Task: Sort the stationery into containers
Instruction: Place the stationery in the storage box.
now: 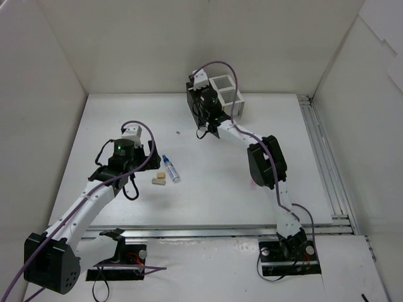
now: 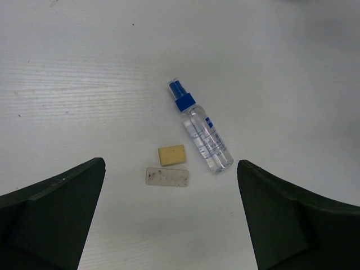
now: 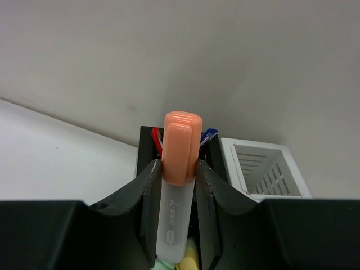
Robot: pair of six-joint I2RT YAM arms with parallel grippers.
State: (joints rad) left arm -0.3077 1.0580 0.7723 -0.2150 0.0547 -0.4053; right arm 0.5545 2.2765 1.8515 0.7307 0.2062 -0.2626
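While pinched cap-up where cap meets barrel in right gripper (image 3: 178,169), clamped tight: orange-capped highlighter (image 3: 181,140), poised at black container (image 3: 145,147). Behind cap, tips of red pen (image 3: 156,139) & blue pen (image 3: 208,135) poking from same container; yellow highlighter (image 3: 189,262) just below. Joined alongside, white mesh container (image 3: 264,169). Well apart on table (image 2: 67,84), left gripper (image 2: 170,165) w/ jaws spread wide, holding nothing, above tan eraser (image 2: 171,154), grey eraser (image 2: 167,176) & blue-capped spray bottle (image 2: 202,132), all lying flat, just beside each other.

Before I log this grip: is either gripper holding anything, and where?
The right gripper pinches the orange-capped translucent highlighter where cap meets barrel; the left gripper holds nothing.
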